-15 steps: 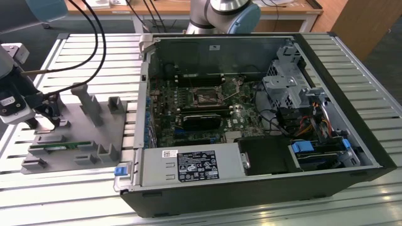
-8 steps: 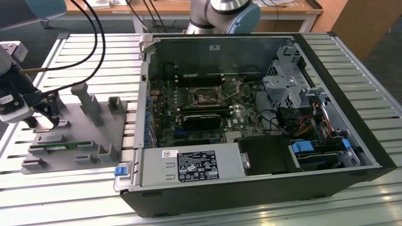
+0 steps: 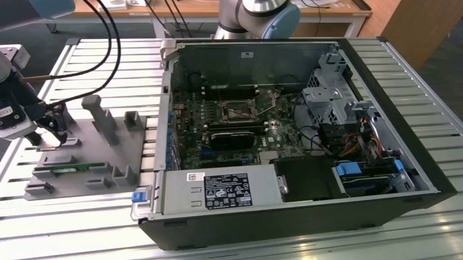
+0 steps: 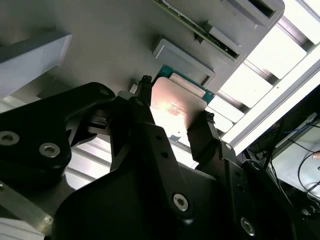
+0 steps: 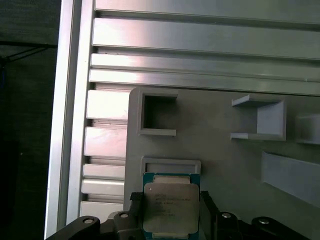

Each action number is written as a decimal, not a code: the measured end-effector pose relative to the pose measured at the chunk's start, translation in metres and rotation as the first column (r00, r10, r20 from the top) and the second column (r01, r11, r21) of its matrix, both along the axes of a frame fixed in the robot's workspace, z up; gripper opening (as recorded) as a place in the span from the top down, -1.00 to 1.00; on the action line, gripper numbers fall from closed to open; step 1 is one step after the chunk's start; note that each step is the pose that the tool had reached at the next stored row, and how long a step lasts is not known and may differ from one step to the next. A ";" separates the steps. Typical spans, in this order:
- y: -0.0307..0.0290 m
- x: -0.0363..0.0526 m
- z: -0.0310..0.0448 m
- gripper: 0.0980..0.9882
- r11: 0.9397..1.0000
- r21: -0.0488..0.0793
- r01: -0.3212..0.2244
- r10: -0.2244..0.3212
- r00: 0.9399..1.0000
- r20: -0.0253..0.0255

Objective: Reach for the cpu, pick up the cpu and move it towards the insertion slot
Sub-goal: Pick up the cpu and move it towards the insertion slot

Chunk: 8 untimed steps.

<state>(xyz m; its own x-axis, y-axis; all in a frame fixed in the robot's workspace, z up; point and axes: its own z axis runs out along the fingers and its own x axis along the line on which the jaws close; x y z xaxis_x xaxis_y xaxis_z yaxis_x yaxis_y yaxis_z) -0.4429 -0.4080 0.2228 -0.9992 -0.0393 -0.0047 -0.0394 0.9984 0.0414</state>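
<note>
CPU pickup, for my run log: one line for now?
black pincer: astride small square silvery-grey cpu | cpu: at grey plastic fixture tray | grip: closed on cpu | square silver-framed insertion slot: in open case

The gripper (image 4: 176, 100) straddles the cpu (image 4: 175, 107), which is held just above the grey fixture plate (image 4: 100, 30).

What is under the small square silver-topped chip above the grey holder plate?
The flat square silvery-grey cpu sits over the pale grey plastic fixture plate, beside a raised grey rim. Whether a recess lies directly beneath it is hidden by the chip itself.
</note>
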 end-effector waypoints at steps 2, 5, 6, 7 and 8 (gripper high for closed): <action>0.0000 0.0000 0.0016 0.01 1.000 0.000 0.000 0.000 1.000 0.000; 0.0000 0.0000 0.0041 0.01 1.000 0.000 0.000 0.000 1.000 0.000; 0.0000 0.0000 0.0050 0.01 1.000 0.000 0.000 0.000 1.000 0.000; 0.0000 0.0000 0.0059 0.01 1.000 0.000 0.000 0.000 1.000 0.000; 0.0000 0.0000 0.0068 0.01 1.000 0.000 0.000 0.000 1.000 0.000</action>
